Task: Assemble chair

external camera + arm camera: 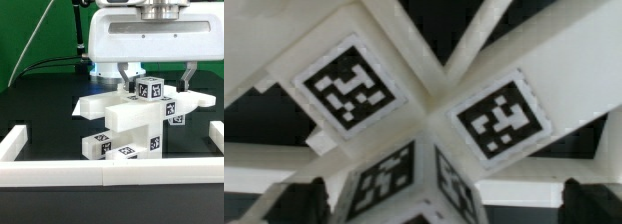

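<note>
Smooth, slightly glossy white plastic chair (135, 118) with matt black-and-white printed tags (349, 85)

The exterior view is looking from low and fairly near, over the border rail (100, 176), across the black counter (40, 115) at the chair (135, 125) and the arm (140, 35) behind it. The wrist view is staring at that same chair from very close, tags (349, 85) filling the picture, dark fingers (295, 203) edging in

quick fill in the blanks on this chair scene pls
1. The tool hangs ___ over the chair, gripping nothing.
2. The chair's pieces are ___ in colour.
3. The table under them is ___ in colour.
Missing words: open; white; black
</note>
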